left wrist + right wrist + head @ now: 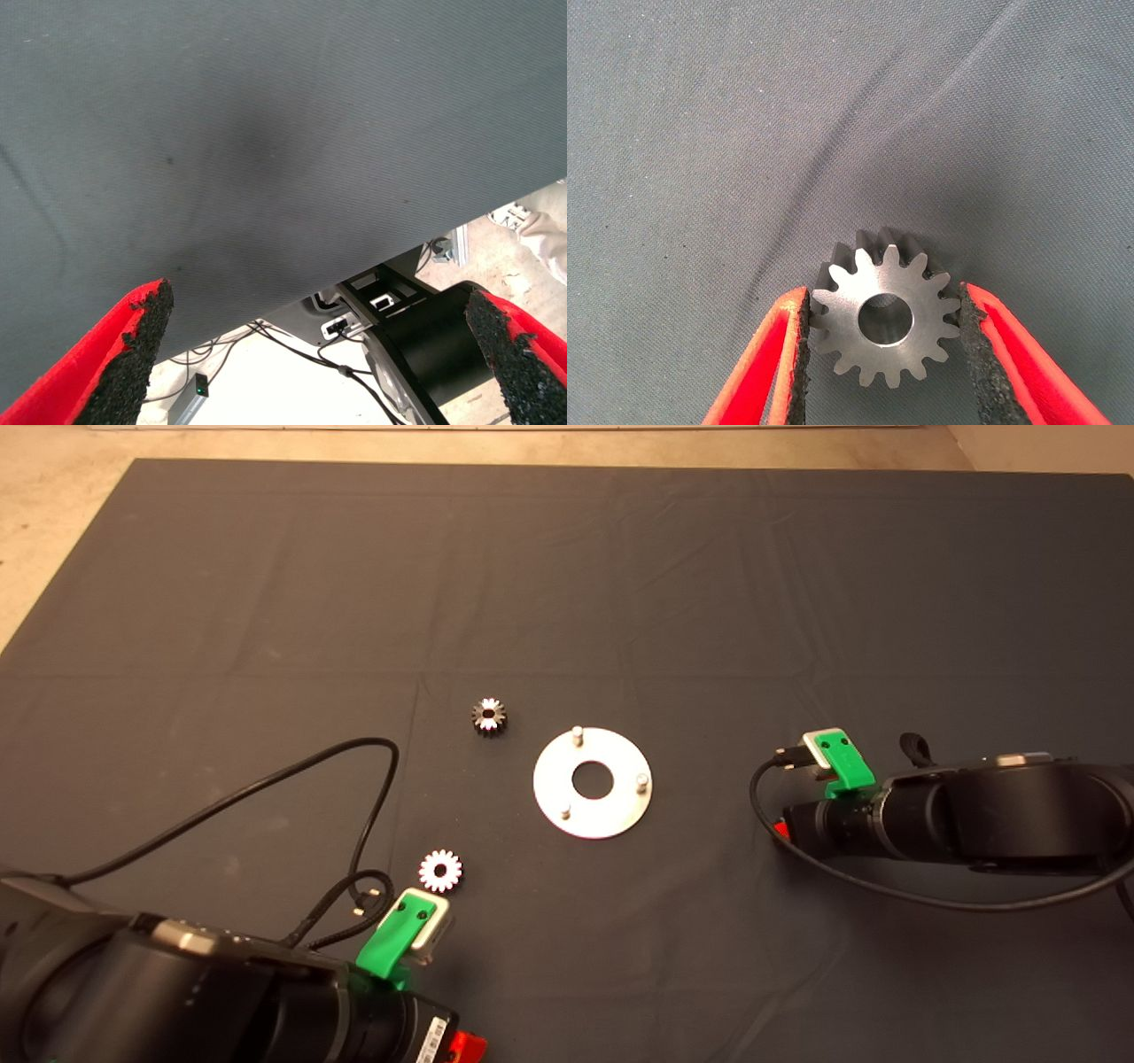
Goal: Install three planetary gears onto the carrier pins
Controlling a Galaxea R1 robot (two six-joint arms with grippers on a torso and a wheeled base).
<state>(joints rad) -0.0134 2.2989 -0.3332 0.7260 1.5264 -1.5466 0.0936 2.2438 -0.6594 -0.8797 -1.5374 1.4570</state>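
One planetary gear [886,320] lies flat on the dark mat between the red fingers of my right gripper [883,301], and both black pads touch its teeth. In the head view that gripper [781,830] sits low on the mat, right of the shiny carrier disc [611,815], and hides this gear. The three carrier pins [577,733] [643,781] [565,811] stand bare. A dark gear [489,716] lies up-left of the disc. A shiny gear [440,871] lies down-left of it, close to the left arm. My left gripper [319,354] is wide open over the mat's near edge, holding nothing.
A black cable [354,797] loops across the mat from the left arm, near the shiny gear. Another cable [850,881] curves under the right arm. Beyond the mat's edge the left wrist view shows the robot's base [416,345] and floor.
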